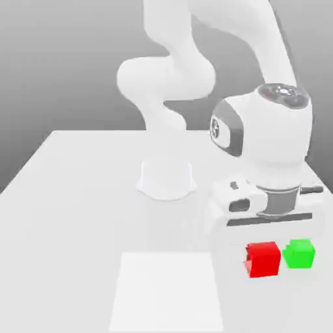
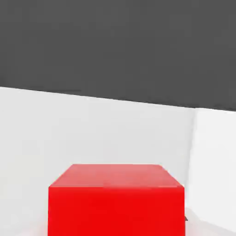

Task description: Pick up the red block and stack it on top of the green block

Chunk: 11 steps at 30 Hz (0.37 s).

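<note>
The red block [image 1: 263, 259] is held in my gripper above the white table [image 1: 78, 195] toward the exterior view's right, near the front. Just to its right in that view, with a narrow gap between them, stands the green block [image 1: 300, 253]. My gripper [image 1: 265, 234] holds the red block, its hand body low and close above the cube. In the hand view the red block [image 2: 116, 203] looms large and very near, showing its top and one side face.
The arm's round base [image 1: 166, 179] stands at the middle of the table behind the blocks. A paler white square patch [image 1: 168, 293] lies flat on the table at the front centre, and its edge appears in the hand view [image 2: 214, 161].
</note>
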### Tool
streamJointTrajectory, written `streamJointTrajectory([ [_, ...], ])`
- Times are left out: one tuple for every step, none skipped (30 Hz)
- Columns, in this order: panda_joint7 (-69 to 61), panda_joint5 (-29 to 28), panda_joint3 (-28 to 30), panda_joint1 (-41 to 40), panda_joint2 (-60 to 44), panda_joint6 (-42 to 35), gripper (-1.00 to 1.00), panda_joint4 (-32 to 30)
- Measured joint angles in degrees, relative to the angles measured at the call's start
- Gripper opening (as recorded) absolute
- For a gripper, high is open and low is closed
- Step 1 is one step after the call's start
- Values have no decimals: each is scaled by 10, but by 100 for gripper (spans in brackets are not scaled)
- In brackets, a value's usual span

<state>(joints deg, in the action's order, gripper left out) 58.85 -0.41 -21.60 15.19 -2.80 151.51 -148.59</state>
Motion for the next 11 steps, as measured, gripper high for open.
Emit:
streamJointTrajectory([
  [-4, 4, -16, 38, 15, -3, -100, -13],
  [-1, -1, -19, 72, 16, 3, -100, -19],
  [6, -12, -10, 77, 7, 14, -100, -22],
  [17, -27, 0, 65, -8, 29, -100, -23],
  [30, -45, 8, 66, -26, 45, -100, -23],
  [43, -64, 16, 70, -45, 61, -100, -22],
  [57, -83, 28, 78, -64, 79, -100, -21],
  [68, -98, 37, 84, -80, 93, 100, -21],
  [68, -98, 37, 84, -80, 93, 100, -21],
  [68, -98, 37, 84, -80, 93, 100, -21],
  [68, -98, 37, 84, -80, 93, 100, -21],
])
